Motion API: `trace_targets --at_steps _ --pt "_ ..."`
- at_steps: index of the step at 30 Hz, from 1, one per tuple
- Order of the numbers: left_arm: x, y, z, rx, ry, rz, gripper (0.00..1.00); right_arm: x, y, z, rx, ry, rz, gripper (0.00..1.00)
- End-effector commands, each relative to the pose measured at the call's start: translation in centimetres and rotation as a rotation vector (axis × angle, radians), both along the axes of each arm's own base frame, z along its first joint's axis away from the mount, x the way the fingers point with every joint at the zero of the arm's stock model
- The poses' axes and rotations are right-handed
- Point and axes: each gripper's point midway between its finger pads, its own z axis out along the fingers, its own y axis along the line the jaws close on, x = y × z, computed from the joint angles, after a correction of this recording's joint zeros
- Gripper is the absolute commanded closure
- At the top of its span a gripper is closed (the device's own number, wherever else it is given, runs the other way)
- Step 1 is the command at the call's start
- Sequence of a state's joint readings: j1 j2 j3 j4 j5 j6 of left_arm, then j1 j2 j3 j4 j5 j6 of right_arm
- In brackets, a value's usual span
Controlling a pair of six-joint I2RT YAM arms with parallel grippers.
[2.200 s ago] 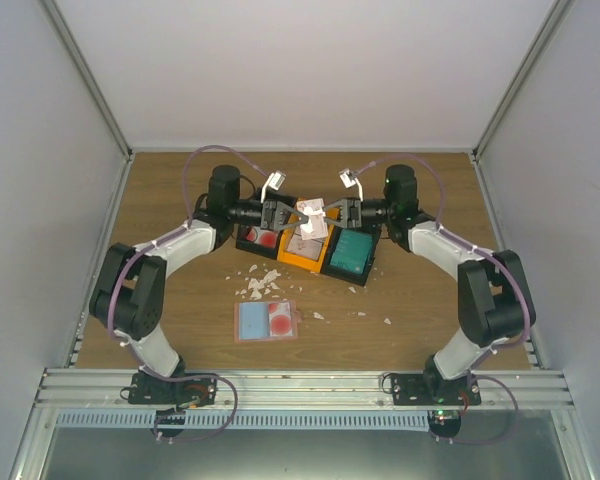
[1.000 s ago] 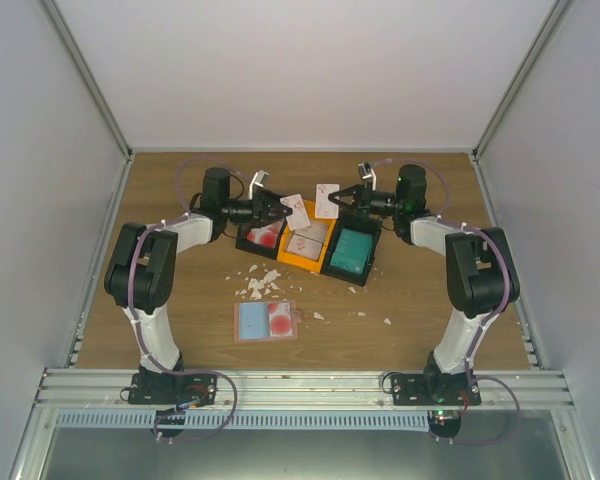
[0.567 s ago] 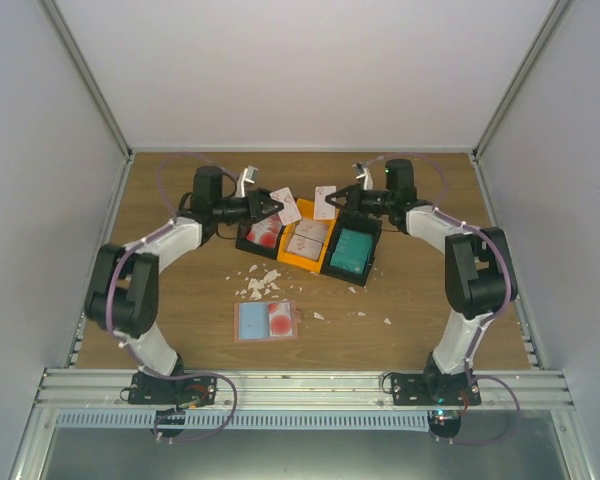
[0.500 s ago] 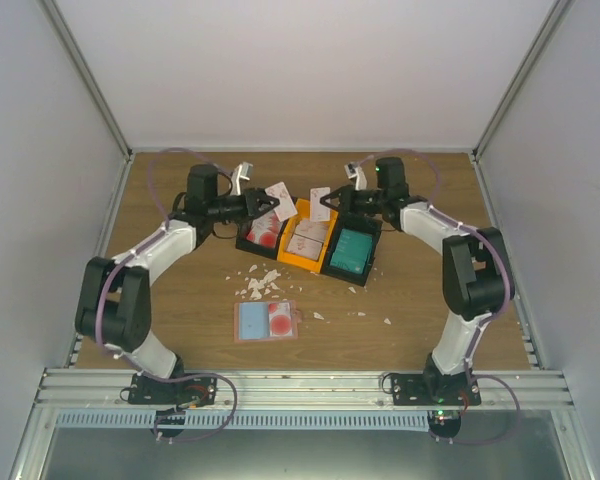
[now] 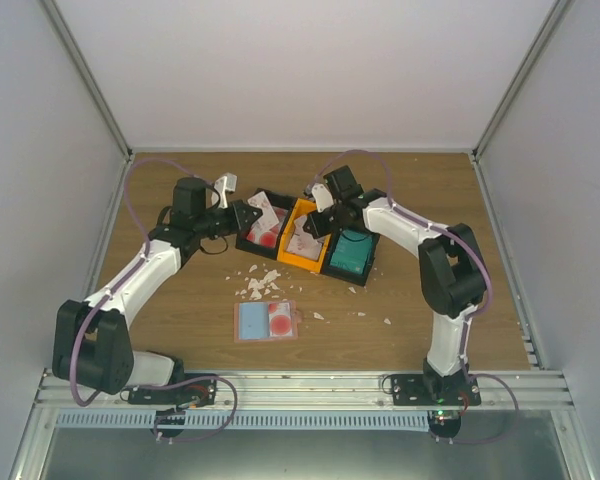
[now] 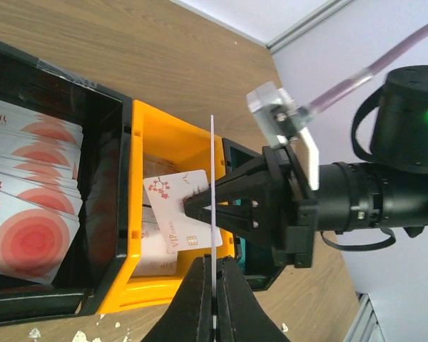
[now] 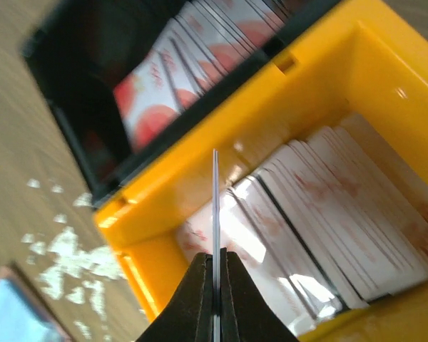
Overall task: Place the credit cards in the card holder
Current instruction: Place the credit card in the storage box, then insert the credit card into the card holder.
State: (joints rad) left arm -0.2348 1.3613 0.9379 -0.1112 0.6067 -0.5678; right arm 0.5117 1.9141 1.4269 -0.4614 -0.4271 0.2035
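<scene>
Over the far half of the table [image 5: 420, 200], both arms meet above the black-and-orange tray [image 6: 137, 185]; in the top view the left gripper [image 6: 214, 269] reaches in from 9 o'clock and the right gripper [image 7: 216, 258] from about 2 o'clock. Each has its fingers pressed together on one credit card; the left pinches a thin card [image 6: 212, 178] by its lower edge, so its own camera sees only a white line; the right pinches a white VIP card [image 6: 180, 217] with pink print, hanging over the orange middle compartment. Gripping by one edge leaves most of each card free, probably so the far edge can be slid into a pocket.

Red-disc cards [image 6: 25, 214] fill the black compartment at 9 o'clock of the orange one; a pale stack [image 7: 335, 214] lies in the orange one; teal cards [image 5: 352, 250] sit in the compartment at 3 o'clock.

The card holder [image 5: 266, 321] lies flat at roughly 7 o'clock from the tray, well apart from both grippers, beyond a scatter of white scraps [image 5: 260, 283]; it shows a pale blue panel beside a red disc. Both cards seem lifted but not delivered; the next move calls for letting the right one go into the orange compartment; the unheld holder could slide when a card pushes in.
</scene>
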Motion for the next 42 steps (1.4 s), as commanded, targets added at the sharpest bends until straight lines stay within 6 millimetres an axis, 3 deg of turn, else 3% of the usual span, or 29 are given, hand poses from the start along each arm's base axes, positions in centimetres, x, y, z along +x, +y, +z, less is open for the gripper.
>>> trace_targets --at_steps 1,8,14,19,23,28,30,33,36,39,42 --pt "-0.7 0.6 0.8 0.028 -0.041 0.016 1.00 0.1 -1.4 -2.2 -0.182 -0.020 0.015 1.00" --pt "-1.6 0.7 0.7 0.025 -0.035 0.004 1.00 -1.9 0.1 -2.7 -0.180 0.008 0.149 0.99" --pt "-2.2 0.6 0.7 0.018 -0.032 -0.008 1.00 -0.9 -0.5 -2.8 -0.260 -0.012 0.095 0.67" --pt "-3.0 0.1 1.2 -0.002 -0.044 -0.039 1.00 0.6 -1.1 0.8 -0.234 -0.103 -0.022 0.59" --pt "-4.0 -0.7 2.3 -0.041 -0.076 -0.089 1.00 0.4 -1.0 4.8 -0.139 -0.183 -0.060 0.53" --pt "-6.3 -2.6 4.6 -0.119 -0.155 -0.230 1.00 -2.7 0.1 10.6 0.101 -0.256 -0.017 0.43" --pt "-7.5 -3.4 5.6 -0.151 -0.190 -0.296 1.00 -5.2 1.0 13.9 0.258 -0.283 0.064 0.39" --pt "-9.5 -4.3 7.1 -0.212 -0.248 -0.411 1.00 -9.6 2.1 16.6 0.445 -0.261 0.220 0.35" --pt "-11.0 -4.8 8.0 -0.248 -0.273 -0.490 1.00 -12.8 2.1 17.6 0.560 -0.210 0.309 0.34" --pt "-12.5 -5.1 8.9 -0.273 -0.308 -0.557 1.00 -13.9 1.6 17.8 0.598 -0.196 0.305 0.37" --pt "-13.4 -5.2 9.5 -0.281 -0.327 -0.587 1.00 -15.0 1.7 18.4 0.647 -0.182 0.347 0.51"
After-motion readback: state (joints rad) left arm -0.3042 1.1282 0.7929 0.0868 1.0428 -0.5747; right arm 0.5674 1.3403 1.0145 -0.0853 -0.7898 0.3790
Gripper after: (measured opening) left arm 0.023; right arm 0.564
